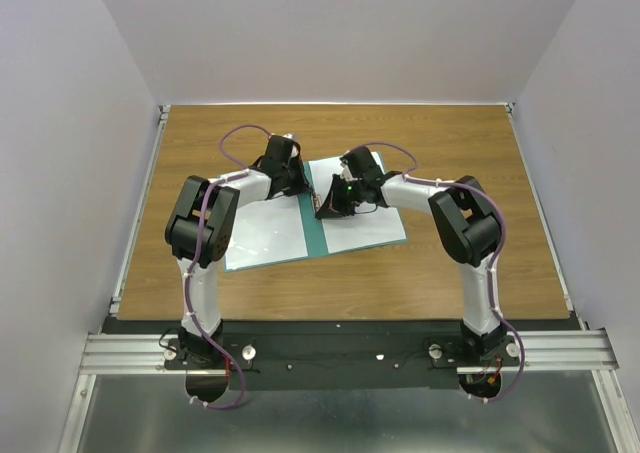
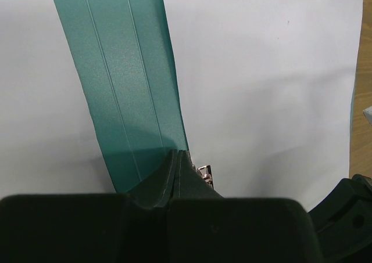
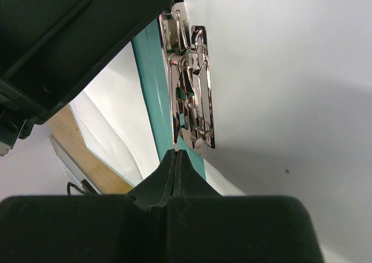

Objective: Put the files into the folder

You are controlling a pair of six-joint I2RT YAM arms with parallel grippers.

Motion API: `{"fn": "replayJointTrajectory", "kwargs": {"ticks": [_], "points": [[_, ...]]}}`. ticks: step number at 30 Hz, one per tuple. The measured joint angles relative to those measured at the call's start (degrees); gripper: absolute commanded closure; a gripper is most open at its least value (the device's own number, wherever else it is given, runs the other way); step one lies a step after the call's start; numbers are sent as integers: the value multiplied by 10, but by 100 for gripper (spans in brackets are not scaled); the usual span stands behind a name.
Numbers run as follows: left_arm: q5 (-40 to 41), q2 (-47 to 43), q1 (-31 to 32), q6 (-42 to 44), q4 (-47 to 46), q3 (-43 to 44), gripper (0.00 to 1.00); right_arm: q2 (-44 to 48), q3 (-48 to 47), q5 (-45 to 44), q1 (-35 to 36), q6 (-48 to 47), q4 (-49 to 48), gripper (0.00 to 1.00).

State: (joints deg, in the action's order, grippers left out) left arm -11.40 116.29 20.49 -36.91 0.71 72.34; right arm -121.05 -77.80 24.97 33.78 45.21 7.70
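The teal-green folder (image 1: 316,235) lies open on the table, with a white sheet on its left leaf (image 1: 265,233) and another on its right leaf (image 1: 365,223). My left gripper (image 1: 305,187) is shut, its tips on the spine (image 2: 125,89) just left of the metal clip (image 2: 205,173). My right gripper (image 1: 323,210) is shut too, its tips (image 3: 176,154) touching the near end of the shiny clip (image 3: 190,83). I see nothing clearly pinched between either pair of jaws. The clear inner leaf is not distinguishable.
The wooden table (image 1: 450,143) is ringed by grey walls. The left gripper's black body (image 3: 70,36) hangs close above the clip in the right wrist view. Part of the right gripper (image 2: 347,208) shows at the lower right of the left wrist view.
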Motion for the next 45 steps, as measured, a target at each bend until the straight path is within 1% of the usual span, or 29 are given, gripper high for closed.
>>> {"fn": "replayJointTrajectory", "kwargs": {"ticks": [8, 12, 19, 24, 27, 31, 33, 34, 36, 37, 38, 42, 44, 45], "points": [[0, 2, 1, 4, 8, 5, 100, -13, 2, 34, -9, -12, -12, 99], [1, 3, 1, 5, 9, 7, 100, -17, 6, 31, -12, -23, -13, 99], [3, 6, 3, 7, 14, 13, 100, -23, 17, 50, -16, -38, -35, 99], [3, 6, 3, 7, 14, 13, 100, -30, 9, 68, -20, -52, -33, 99], [3, 6, 3, 6, 14, 13, 100, -29, 5, 68, -20, -59, -31, 95], [3, 6, 3, 6, 14, 13, 100, -22, 3, 57, -18, -65, -27, 77], [3, 6, 3, 6, 14, 13, 100, -18, 2, 51, -16, -69, -21, 74], [3, 6, 3, 6, 13, 13, 100, -16, 2, 49, -16, -73, -15, 70], [4, 6, 3, 4, 11, 13, 100, -7, 1, 48, -15, -78, 12, 68], [5, 6, 3, 4, 11, 13, 100, -5, 2, 47, -14, -79, 20, 62], [5, 6, 3, 3, 11, 13, 100, -2, 1, 46, -13, -82, 28, 59], [7, 6, 3, 2, 9, 13, 100, 7, -4, 43, -12, -89, 49, 58], [8, 6, 3, 2, 9, 13, 100, 9, -4, 42, -12, -91, 59, 55], [8, 6, 3, 2, 9, 13, 100, 10, -5, 42, -12, -92, 63, 54]]}}
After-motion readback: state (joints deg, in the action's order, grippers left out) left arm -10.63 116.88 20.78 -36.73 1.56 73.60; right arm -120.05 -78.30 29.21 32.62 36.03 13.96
